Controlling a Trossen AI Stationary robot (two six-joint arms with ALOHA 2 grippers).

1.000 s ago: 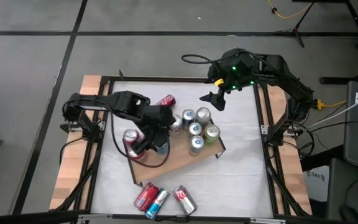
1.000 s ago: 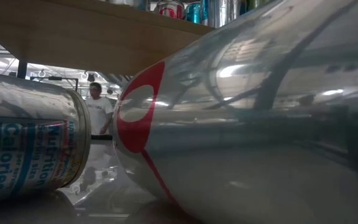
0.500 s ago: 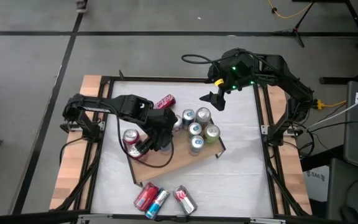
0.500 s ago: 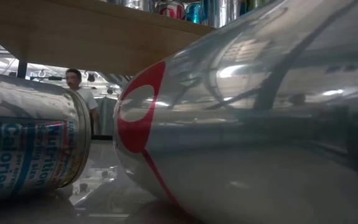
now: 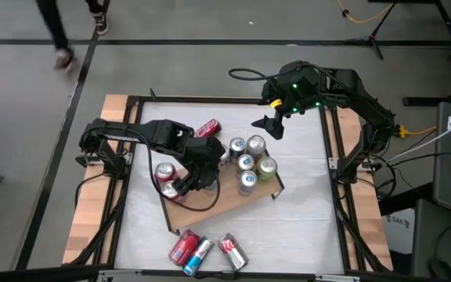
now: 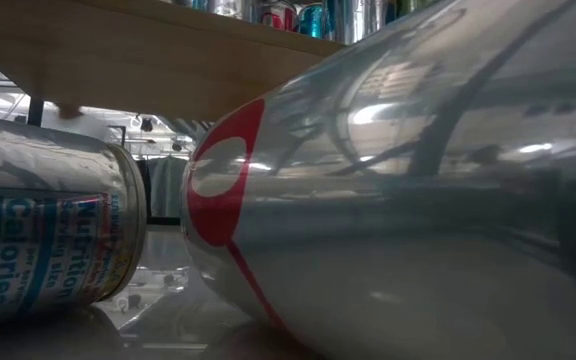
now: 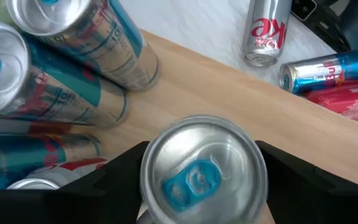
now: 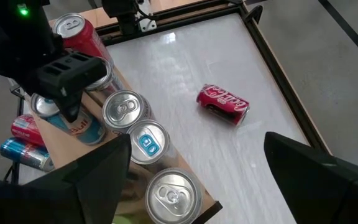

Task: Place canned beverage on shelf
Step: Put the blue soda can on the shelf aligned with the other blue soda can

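On white tabletop (image 8: 185, 62), red can (image 8: 223, 102) reads "Coca-Cola"; silver can (image 6: 38, 245) reads "Calories".

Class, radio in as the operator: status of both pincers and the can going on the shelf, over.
Left pincer astride upright can standing on shelf. Right pincer open, empty, hovering over table's far side. Other cans crowd close beside.

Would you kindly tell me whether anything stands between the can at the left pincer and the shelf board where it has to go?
Nothing visible does. The can at the left pincer is upright over bare wood of the shelf. Its base is hidden. The other cans on the shelf stand on both sides of it.
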